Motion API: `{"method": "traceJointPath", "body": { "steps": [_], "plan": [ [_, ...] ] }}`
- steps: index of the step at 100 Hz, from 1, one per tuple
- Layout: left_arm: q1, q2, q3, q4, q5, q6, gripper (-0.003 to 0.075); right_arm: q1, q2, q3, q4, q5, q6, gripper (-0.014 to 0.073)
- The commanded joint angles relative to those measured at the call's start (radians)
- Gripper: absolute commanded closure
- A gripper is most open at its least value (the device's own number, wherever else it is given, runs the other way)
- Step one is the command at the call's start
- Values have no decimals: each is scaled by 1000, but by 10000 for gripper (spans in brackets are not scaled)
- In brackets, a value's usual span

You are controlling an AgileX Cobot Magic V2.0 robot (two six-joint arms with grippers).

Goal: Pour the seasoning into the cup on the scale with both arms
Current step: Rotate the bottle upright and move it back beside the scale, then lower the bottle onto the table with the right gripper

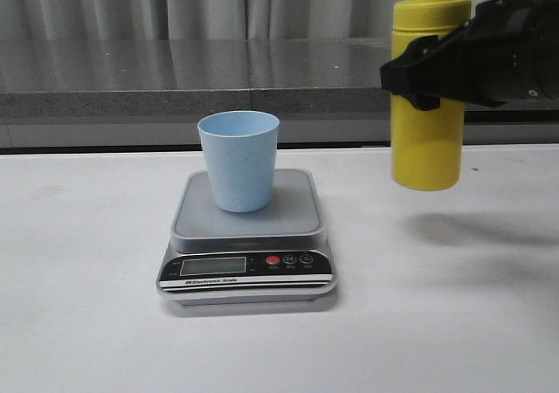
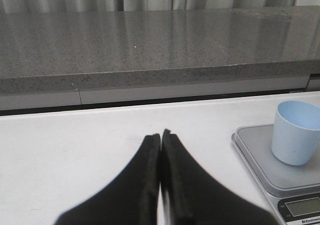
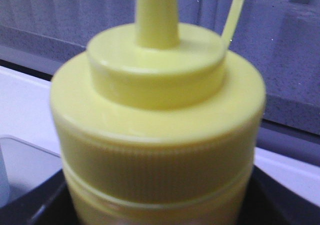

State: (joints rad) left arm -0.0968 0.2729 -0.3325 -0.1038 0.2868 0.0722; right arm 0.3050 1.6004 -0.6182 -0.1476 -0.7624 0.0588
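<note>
Yellow seasoning (image 1: 425, 140) aloft in right gripper (image 1: 417, 77)

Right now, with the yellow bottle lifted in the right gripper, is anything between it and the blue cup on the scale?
Nothing visible does. The seasoning bottle hangs upright above bare table, held by the right gripper, off to the right of the cup. The cup stands alone on the scale, its mouth uncovered. The left gripper sits shut to the left of the cup.

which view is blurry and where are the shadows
Right wrist view: the tall yellow plastic squeeze bottle fills the frame, soft and out of focus. Front view: sharp, with the lifted bottle's faint shadow on the white table. Left wrist view: crisp, no glare.
</note>
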Motion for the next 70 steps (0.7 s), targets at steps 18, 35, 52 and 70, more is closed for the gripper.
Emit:
{"method": "traceJointPath", "body": {
  "steps": [18,35,52,70],
  "plan": [
    [3,8,-26,-9,-77,-10,740,-6,-49,15,-17,-146,-38,305],
    [3,8,-26,-9,-77,-10,740,-6,-45,15,-30,-188,-38,305],
    [3,8,-26,-9,-77,-10,740,-6,7,15,-44,-275,-38,305],
    [3,8,-26,-9,-77,-10,740,-6,80,15,-53,-360,-37,305]
  ]
}}
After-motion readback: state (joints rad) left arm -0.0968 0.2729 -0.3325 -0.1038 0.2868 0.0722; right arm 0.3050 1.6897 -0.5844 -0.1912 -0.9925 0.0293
